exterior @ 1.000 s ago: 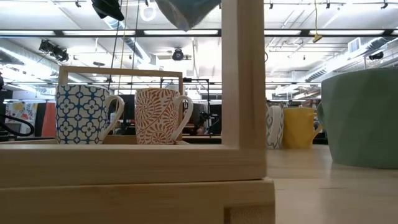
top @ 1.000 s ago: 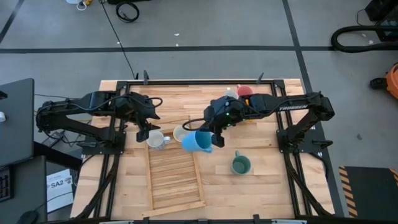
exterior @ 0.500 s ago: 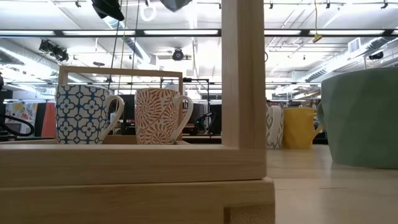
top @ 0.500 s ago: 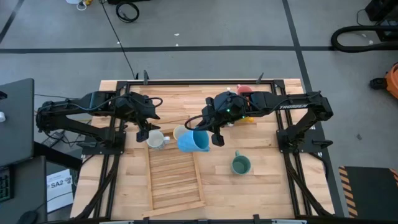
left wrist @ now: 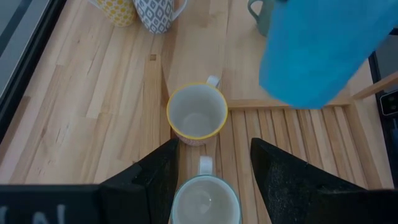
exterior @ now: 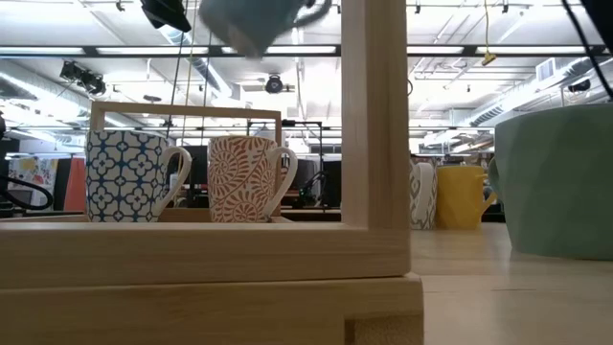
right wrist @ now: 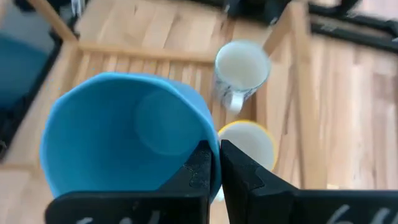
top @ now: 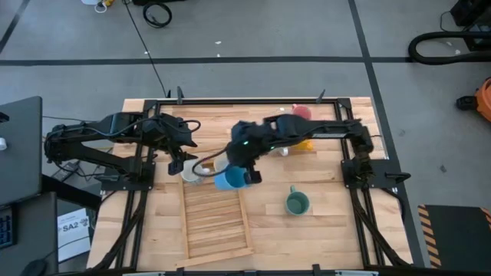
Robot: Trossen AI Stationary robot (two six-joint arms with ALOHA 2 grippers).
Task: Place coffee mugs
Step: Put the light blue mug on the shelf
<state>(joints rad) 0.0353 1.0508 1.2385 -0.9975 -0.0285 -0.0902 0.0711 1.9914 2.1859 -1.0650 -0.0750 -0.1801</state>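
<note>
My right gripper (top: 245, 170) is shut on a bright blue mug (right wrist: 127, 146), which hangs over the far end of the slatted wooden tray (top: 216, 218). Two mugs stand upright on that far end: a yellow-rimmed one (left wrist: 196, 115) and a white one (left wrist: 205, 202). In the low view they show as an orange-patterned mug (exterior: 247, 178) and a blue-patterned mug (exterior: 129, 175). My left gripper (left wrist: 214, 149) is open above the white mug and touches nothing. A teal-green mug (top: 296, 202) stands on the table to the tray's right. My right gripper grips the blue mug by its rim wall (right wrist: 210, 155), one finger (right wrist: 198, 169) inside the mug and the other outside. The fingers slant down from the table's right. The mug hangs lifted clear of the tray and tilted (exterior: 251, 24), its opening toward my wrist.
A pink mug (top: 301, 113) stands at the far edge. A yellow mug (left wrist: 118, 9) and a grey-patterned mug (left wrist: 158, 12) stand on the table beyond the tray's far end. The tray's near slats (top: 219, 230) are bare. A wooden frame post (exterior: 374, 125) blocks part of the low view.
My right gripper has reached toward the table's left edge with the blue mug, rolling as it went. The mug stays lifted and has come from beside the tray's right rim to over the tray's far end, close to the two standing mugs.
</note>
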